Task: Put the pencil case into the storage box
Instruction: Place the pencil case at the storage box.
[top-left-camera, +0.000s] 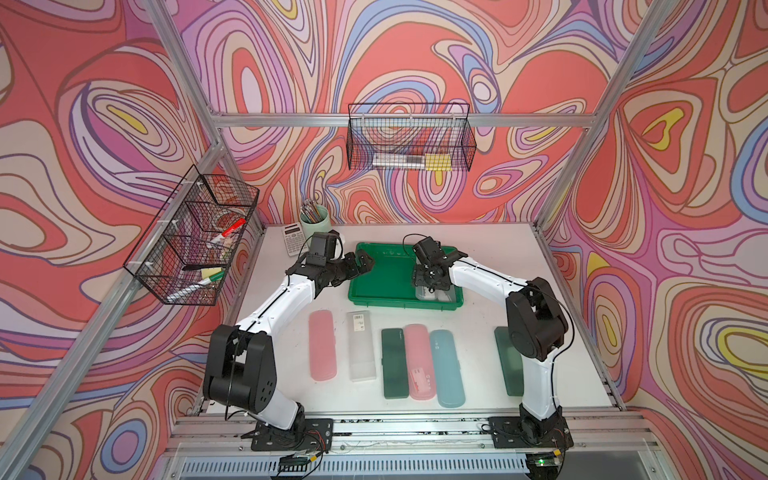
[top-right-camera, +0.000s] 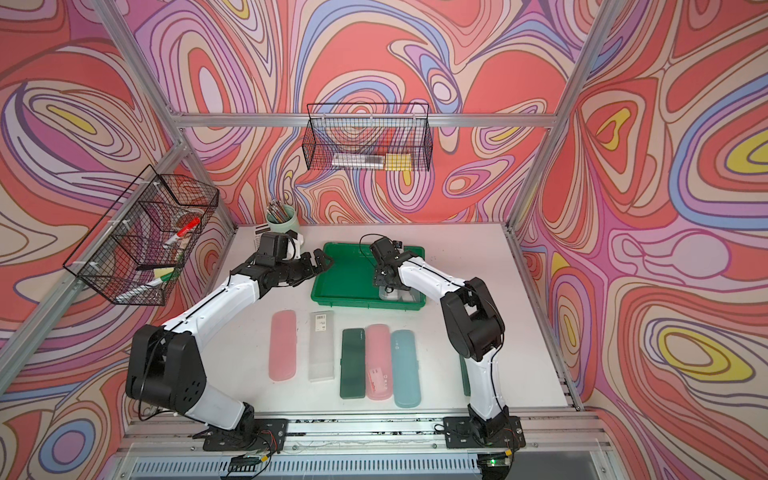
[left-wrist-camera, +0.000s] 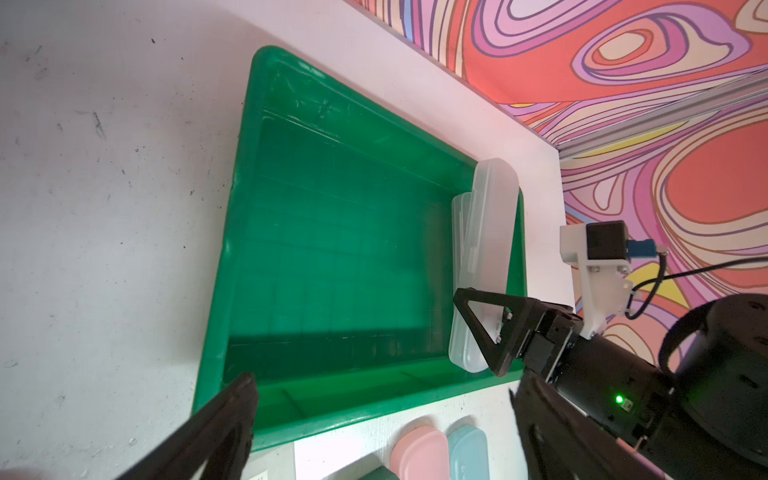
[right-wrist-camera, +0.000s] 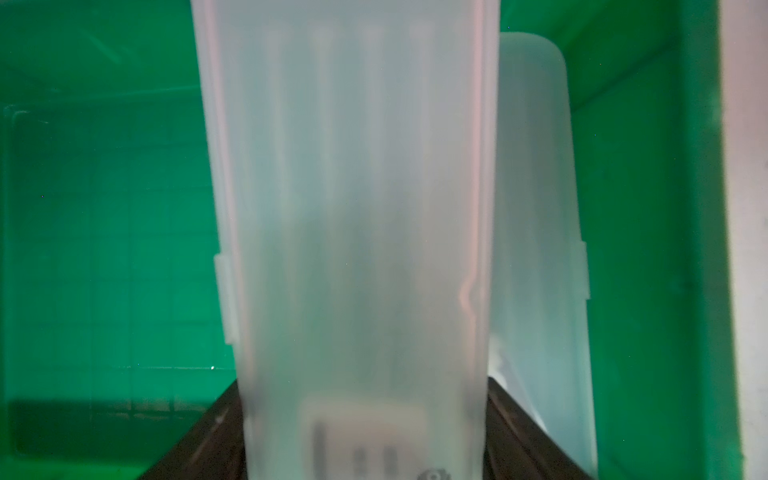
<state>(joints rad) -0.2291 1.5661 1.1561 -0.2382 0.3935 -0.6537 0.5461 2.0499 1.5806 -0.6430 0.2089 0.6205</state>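
The shallow, bright green plastic storage box (top-left-camera: 399, 306) with a raised rim serves as the reference for everything on the white table (top-left-camera: 469, 374). At the box's right end, the right gripper (left-wrist-camera: 482, 328) is clamped on a long, frosted translucent plastic pencil case (left-wrist-camera: 492, 232), gripping it across its width near the end closest to the robot. The case sits inside the box's outline and is slightly skewed, with its far end reaching toward the box's far right corner. It partly covers a second frosted case (left-wrist-camera: 459, 232) that lies on the box floor along the right wall. Whether the held case rests on that one cannot be told. The rest of the box floor is bare green. The left gripper (top-left-camera: 365, 262) hovers at the box's far left corner with its jaws spread wide and nothing between them. In front of the box, a row of cases lies side by side: a pink rounded case (top-left-camera: 322, 351), a clear rectangular case with a barcode label (top-left-camera: 362, 351), a dark green case (top-left-camera: 394, 361), a pink labelled case (top-left-camera: 419, 359) and a teal case (top-left-camera: 446, 368). Another dark green case (top-left-camera: 505, 361) lies further right, partly hidden by the right arm. Behind the box's far left corner stand a mint cup of pens (top-left-camera: 316, 218) and a calculator (top-left-camera: 294, 237).
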